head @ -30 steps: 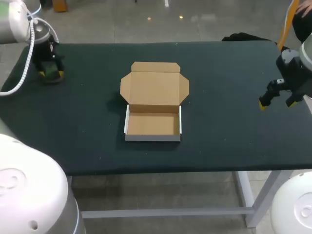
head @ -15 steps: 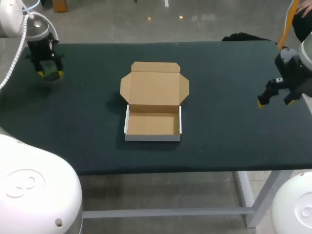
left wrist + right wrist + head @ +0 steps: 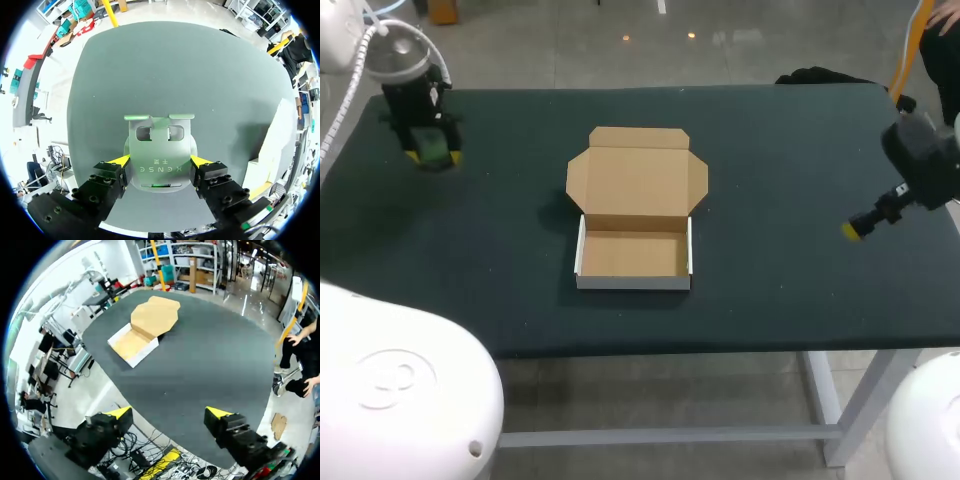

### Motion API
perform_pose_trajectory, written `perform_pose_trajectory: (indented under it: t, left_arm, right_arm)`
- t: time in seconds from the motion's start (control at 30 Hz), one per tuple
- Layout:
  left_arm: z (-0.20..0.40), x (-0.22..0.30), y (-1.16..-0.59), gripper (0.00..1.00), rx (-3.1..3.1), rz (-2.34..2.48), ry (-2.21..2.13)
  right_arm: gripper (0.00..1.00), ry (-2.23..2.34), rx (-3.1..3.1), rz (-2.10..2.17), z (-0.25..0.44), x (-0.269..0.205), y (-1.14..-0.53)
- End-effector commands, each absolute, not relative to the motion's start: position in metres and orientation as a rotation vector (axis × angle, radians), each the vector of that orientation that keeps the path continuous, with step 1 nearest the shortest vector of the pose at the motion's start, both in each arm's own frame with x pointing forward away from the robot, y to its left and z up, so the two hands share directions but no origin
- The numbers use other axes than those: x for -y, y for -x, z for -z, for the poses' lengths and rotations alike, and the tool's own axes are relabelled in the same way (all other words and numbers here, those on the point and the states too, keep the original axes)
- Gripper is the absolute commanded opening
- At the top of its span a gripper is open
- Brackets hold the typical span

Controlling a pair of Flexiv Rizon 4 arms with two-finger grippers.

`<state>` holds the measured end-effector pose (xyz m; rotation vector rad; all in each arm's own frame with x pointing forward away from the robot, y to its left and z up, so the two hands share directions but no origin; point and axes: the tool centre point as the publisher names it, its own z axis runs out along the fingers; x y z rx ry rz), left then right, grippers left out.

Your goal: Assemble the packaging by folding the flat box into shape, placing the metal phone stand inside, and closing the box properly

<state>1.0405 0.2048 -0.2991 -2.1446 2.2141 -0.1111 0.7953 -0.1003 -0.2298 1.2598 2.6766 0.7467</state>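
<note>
The cardboard box [image 3: 634, 256] stands folded at the table's middle, its tray empty and its brown lid [image 3: 637, 180] lying open and flat behind it. My left gripper [image 3: 429, 152] hovers over the far left corner, shut on the metal phone stand [image 3: 159, 150]; both yellow fingertips press its side edges. The stand is a silvery plate with two cut-outs and a bent lip. My right gripper [image 3: 170, 416] hangs open and empty above the table's right edge, with the box [image 3: 132, 342] well ahead of it. In the head view only one of its yellow tips [image 3: 850, 231] shows.
The dark green table [image 3: 770, 150] carries nothing else. The box's white wall [image 3: 280, 135] shows off to the side of my left gripper. Bare cloth lies on both sides of the box.
My left gripper has shifted slightly right with the stand in it. My right wrist has turned, so only one yellow tip shows.
</note>
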Motion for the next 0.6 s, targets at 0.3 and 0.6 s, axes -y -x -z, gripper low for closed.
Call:
perform_pose_trajectory:
  t: [0.3,0.6]
  left_arm:
    - [0.276,-0.158,-0.972,0.00,-2.211,0.144,2.029]
    - [0.267,-0.134,-0.950,0.00,-2.234,0.151,1.980]
  right_arm:
    - [1.00,-0.535,-2.763,-1.123,0.238,0.097,-0.779]
    - [1.00,-0.476,-2.880,-1.074,0.266,0.083,-0.783]
